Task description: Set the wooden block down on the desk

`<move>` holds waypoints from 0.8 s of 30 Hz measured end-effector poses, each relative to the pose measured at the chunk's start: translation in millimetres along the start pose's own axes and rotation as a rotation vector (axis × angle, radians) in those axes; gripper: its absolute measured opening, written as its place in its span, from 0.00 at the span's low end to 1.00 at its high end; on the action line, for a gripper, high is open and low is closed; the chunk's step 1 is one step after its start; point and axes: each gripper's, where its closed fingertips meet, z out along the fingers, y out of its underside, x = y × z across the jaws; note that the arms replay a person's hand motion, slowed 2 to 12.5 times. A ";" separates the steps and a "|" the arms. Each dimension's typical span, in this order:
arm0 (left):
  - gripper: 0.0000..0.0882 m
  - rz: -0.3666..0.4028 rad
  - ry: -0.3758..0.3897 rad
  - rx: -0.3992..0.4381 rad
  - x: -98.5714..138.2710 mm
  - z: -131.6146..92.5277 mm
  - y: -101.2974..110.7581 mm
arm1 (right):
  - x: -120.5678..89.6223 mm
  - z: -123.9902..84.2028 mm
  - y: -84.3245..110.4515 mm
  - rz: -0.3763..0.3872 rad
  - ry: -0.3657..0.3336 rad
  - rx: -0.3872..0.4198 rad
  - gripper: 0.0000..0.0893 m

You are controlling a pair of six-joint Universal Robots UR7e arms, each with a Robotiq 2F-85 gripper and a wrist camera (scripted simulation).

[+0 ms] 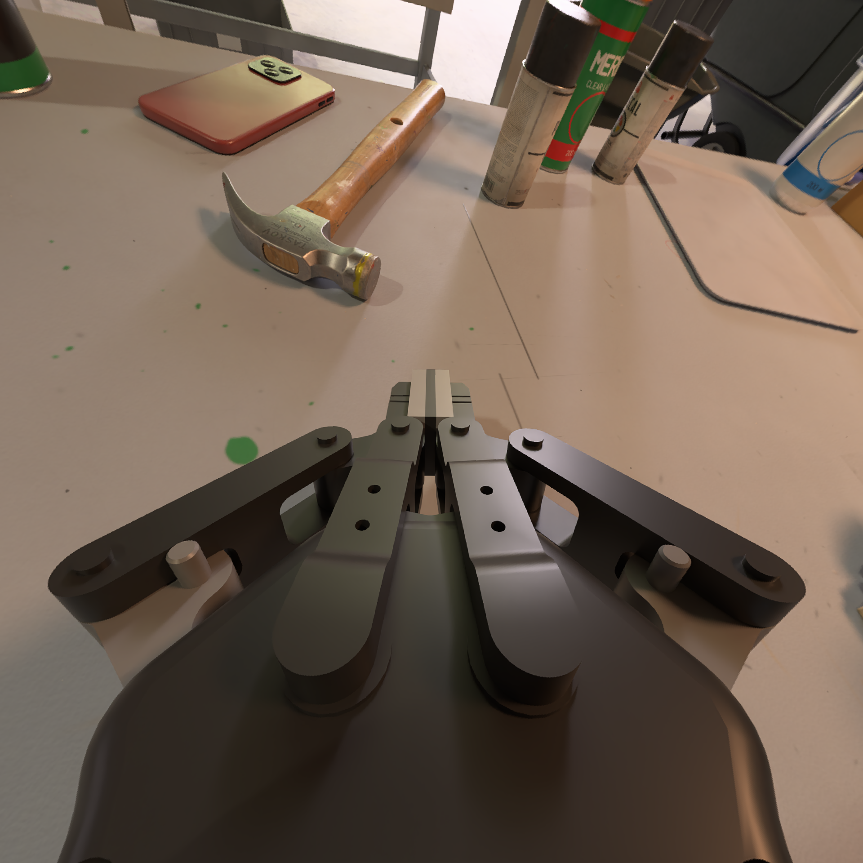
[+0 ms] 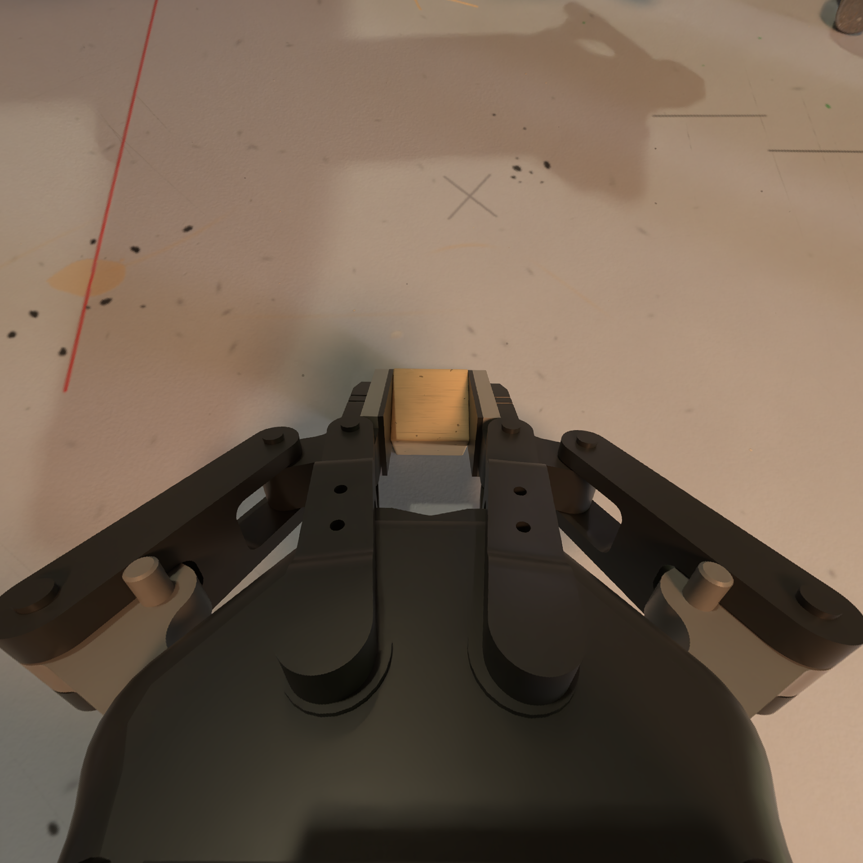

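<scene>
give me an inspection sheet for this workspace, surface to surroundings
surface: beige desk, green paint specks; the right wrist view shows black specks, a red line, a pencilled cross
job's things: wooden block clamped between the pads, above the desk; contact cannot be told
clutter: claw hammer, red phone face down, three spray cans, blue-banded bottle, mat
grippers: left gripper shut, empty; right gripper shut on the block
cables: nothing seen
surroundings: grey metal frame behind the desk
</scene>
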 end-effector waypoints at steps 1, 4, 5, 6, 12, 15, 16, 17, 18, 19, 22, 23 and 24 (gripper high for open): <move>0.00 -0.013 0.000 0.003 -0.6 -0.7 0.1 | 0.0 0.0 0.0 0.000 0.000 0.000 0.30; 0.00 -0.036 -0.016 0.007 -4.8 -2.9 1.5 | 0.0 0.0 0.0 0.000 0.000 0.000 0.30; 0.00 -0.039 -0.025 0.007 -6.7 -3.7 2.0 | 0.0 0.0 0.0 0.000 0.000 0.000 0.30; 0.00 -0.038 -0.036 0.008 -8.7 -4.5 2.4 | 0.0 0.0 0.0 0.000 0.000 0.000 0.30; 0.00 -0.023 -0.071 0.005 -14.0 -7.2 5.4 | 0.0 0.0 0.0 0.000 0.000 0.000 0.30; 0.00 -0.017 -0.070 -0.003 -12.9 -7.3 6.7 | 0.0 0.0 0.0 0.000 0.000 0.000 0.30; 0.00 -0.013 -0.072 -0.009 -12.9 -7.3 7.5 | 0.0 0.0 0.0 0.000 0.000 0.000 0.30; 0.00 -0.007 -0.077 -0.016 -13.2 -7.2 8.5 | 0.0 0.0 0.0 0.000 0.000 0.000 0.30; 0.00 -0.001 -0.082 -0.024 -13.5 -7.2 9.7 | 0.0 0.0 0.0 0.000 0.000 0.000 0.30; 0.00 0.007 -0.089 -0.036 -14.0 -7.0 11.4 | 0.0 0.0 0.0 0.000 0.000 0.000 0.30; 0.00 0.029 -0.110 -0.081 -15.2 -6.1 17.9 | 0.0 0.0 0.0 0.000 0.000 0.000 0.30; 0.00 0.035 -0.117 -0.099 -15.6 -5.7 20.5 | 0.0 0.0 0.0 0.000 0.000 0.000 0.30; 0.00 0.042 -0.125 -0.117 -16.0 -5.3 23.3 | 0.0 0.0 0.0 0.000 0.000 0.000 0.30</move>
